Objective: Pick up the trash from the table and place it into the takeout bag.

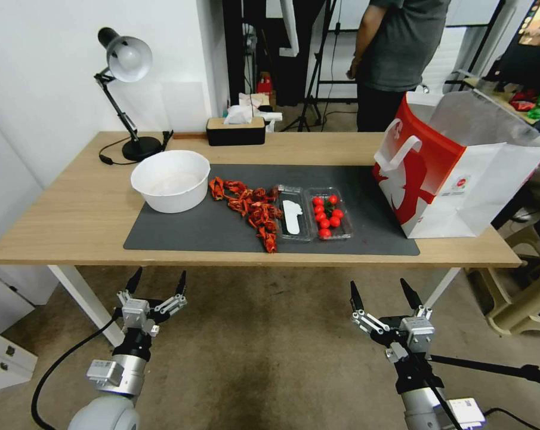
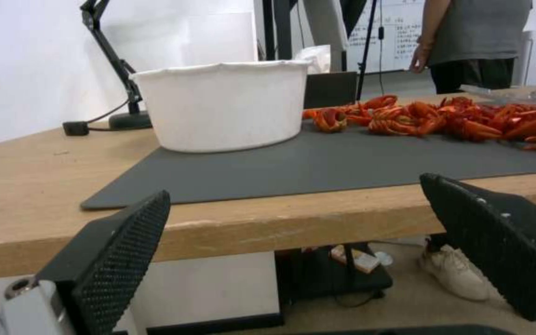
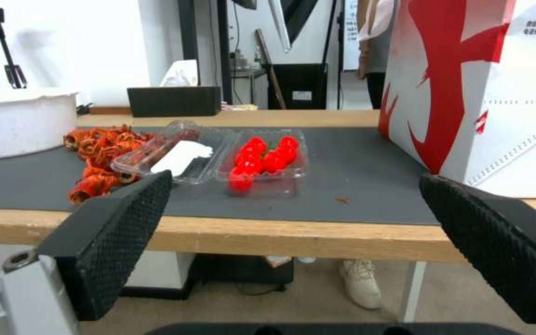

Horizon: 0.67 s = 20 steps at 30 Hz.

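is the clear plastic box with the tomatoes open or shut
Open. The clear clamshell box lies spread flat on the mat, lid half beside the tray half, with the red tomatoes uncovered in the tray.

On mat [image 1: 222, 230]: bowl [image 1: 170, 180] left, shells [image 1: 249, 206] middle, clamshell tray [image 1: 314, 212] right; takeout bag [image 1: 454, 173] farther right.

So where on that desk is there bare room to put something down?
Bare wood left of the white bowl, and bare mat between the tomato tray and the takeout bag. Mid-mat is crowded with red shells.
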Available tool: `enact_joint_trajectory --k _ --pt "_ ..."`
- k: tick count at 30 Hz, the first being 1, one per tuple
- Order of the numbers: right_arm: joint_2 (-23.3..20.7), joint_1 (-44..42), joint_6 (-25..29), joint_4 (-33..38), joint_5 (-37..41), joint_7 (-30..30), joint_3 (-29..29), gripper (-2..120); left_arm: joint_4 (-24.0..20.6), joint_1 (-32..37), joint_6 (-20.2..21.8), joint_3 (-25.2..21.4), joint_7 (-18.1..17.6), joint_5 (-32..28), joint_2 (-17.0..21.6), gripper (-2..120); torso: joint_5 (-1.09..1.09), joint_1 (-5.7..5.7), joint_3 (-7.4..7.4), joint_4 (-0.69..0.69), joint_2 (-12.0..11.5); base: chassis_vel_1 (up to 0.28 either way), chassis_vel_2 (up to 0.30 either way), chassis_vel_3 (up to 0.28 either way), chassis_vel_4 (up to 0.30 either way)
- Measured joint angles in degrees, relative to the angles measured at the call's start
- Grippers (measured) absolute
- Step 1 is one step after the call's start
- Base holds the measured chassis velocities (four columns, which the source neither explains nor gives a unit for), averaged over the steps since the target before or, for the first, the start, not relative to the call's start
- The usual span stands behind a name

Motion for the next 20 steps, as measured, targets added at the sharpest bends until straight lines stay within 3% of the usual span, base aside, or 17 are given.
enact_joint_trajectory --k 20 --pt "0.01 0.00 0.00 0.00 -0.02 0.05 -0.03 100 -0.01 0.00 0.05 0.00 0.00 0.00 0.01 100 0.00 0.00 0.00 0.00 0.00 0.000 0.000 0.000 0.000"
